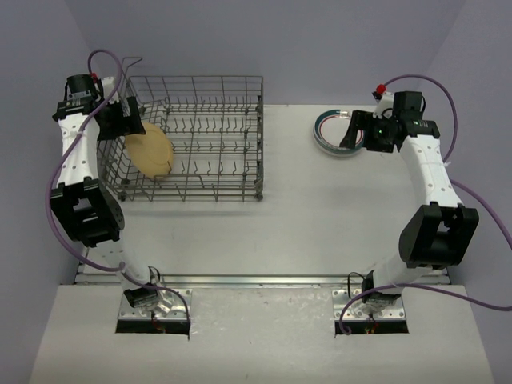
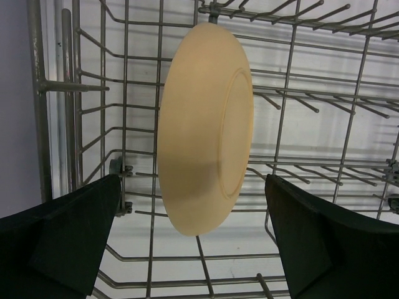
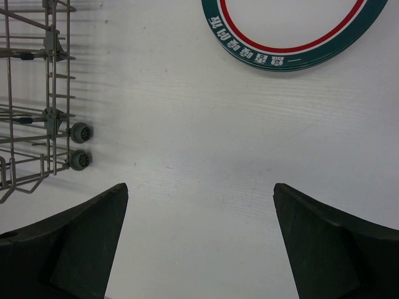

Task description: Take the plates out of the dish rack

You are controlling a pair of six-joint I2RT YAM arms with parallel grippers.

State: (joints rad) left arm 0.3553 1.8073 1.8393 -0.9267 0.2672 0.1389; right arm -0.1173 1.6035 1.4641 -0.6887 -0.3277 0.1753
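One tan plate stands on edge, leaning, at the left end of the grey wire dish rack. In the left wrist view the tan plate stands between the rack's wires, its lower rim between my open fingers. My left gripper is open, just above and left of the plate, touching nothing. A stack of plates with teal and red rims lies flat at the table's back right; its rim shows in the right wrist view. My right gripper is open and empty, beside that stack.
The rack's corner with two small wheels shows at the left of the right wrist view. The rack's raised wire handle is at its back left corner. White table lies between rack and stack.
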